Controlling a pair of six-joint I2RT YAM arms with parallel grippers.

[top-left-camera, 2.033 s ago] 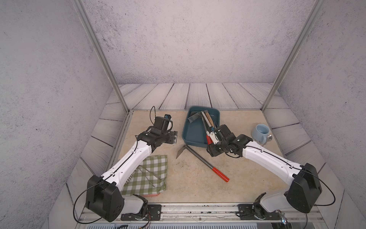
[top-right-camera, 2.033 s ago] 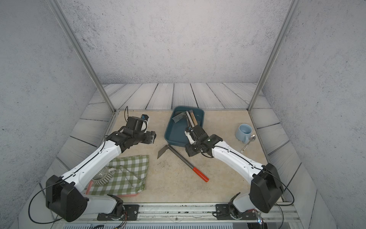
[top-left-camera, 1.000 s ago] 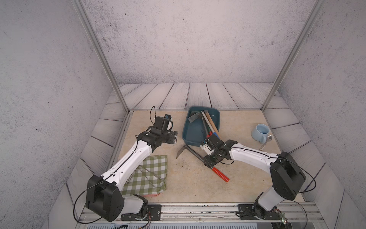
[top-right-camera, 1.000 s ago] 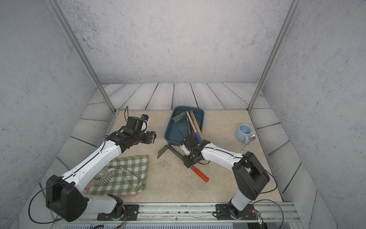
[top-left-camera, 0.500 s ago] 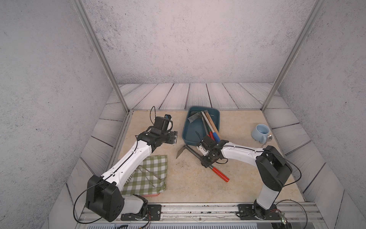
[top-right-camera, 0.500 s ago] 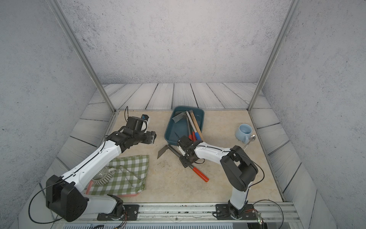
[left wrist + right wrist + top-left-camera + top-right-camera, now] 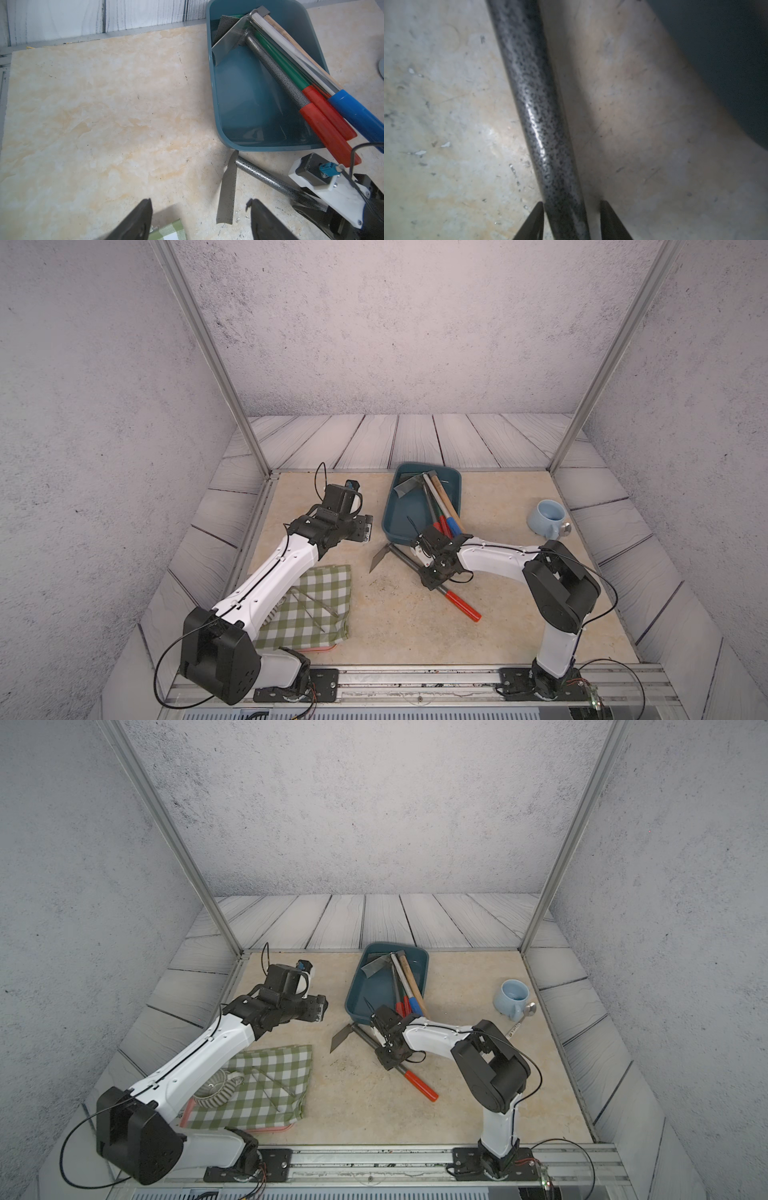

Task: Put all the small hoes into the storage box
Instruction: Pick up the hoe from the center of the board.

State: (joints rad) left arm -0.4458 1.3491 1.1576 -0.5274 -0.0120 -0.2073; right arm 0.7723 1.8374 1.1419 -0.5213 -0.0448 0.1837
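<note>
The small hoe [image 7: 400,556] lies flat on the beige table in front of the storage box [image 7: 388,514], with a speckled grey shaft [image 7: 537,104], a grey blade [image 7: 227,193] and a red grip [image 7: 422,1088]. My right gripper [image 7: 432,572] is down over the middle of the shaft. In the right wrist view the right gripper [image 7: 572,202] straddles the shaft: one finger touches it and a narrow gap shows at the other. My left gripper [image 7: 199,200] stands open and empty above the table, left of the blade, also visible in a top view [image 7: 320,1009].
The teal box [image 7: 213,93] holds several long tools with red, blue and wooden handles. A light blue mug [image 7: 546,518] with a spoon [image 7: 521,1021] beside it stands at the right. A green checked cloth [image 7: 311,605] lies at the front left under the left arm.
My right arm has swung from the box's near end to the hoe's shaft and come down over it, its jaws narrowing around it. The left arm has not moved.
</note>
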